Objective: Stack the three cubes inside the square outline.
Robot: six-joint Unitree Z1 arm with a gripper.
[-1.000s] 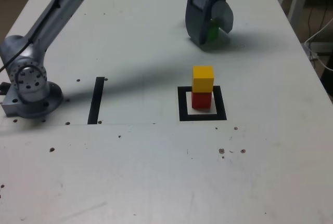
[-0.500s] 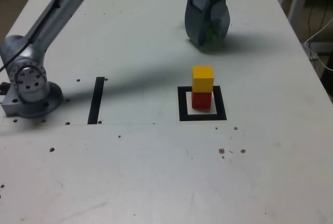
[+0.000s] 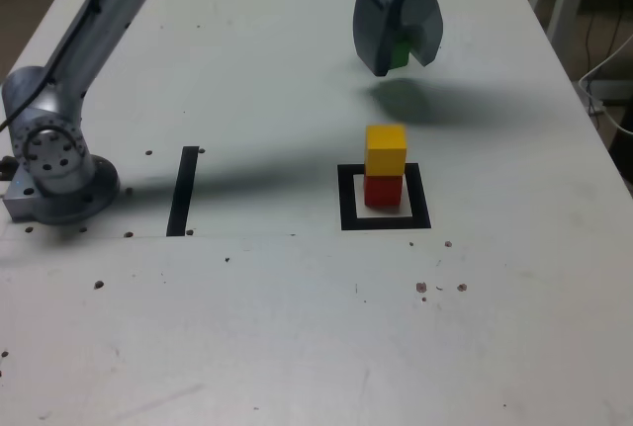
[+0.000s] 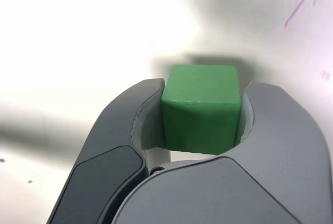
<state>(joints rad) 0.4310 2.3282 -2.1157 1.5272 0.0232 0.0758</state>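
The yellow cube (image 3: 386, 149) sits on top of the red cube (image 3: 383, 191), and that stack stands inside the square outline (image 3: 385, 198) of black tape. The green cube (image 3: 401, 51) is pinched between the grey jaws of my gripper (image 3: 399, 55), which hangs above the table behind the stack in the exterior view. A shadow lies on the table under it. In the wrist view the green cube (image 4: 202, 107) fills the gap between the two fingers, and my gripper (image 4: 202, 115) is shut on it.
A straight black tape strip (image 3: 184, 190) lies at the exterior view's left of the outline. The arm's base (image 3: 54, 164) stands at the far left. The white table (image 3: 297, 327) carries small dark specks. Chair legs show beyond the table's right edge.
The jaws have shut on the green cube, and the gripper has risen off the table with it. The red and yellow stack has not moved.
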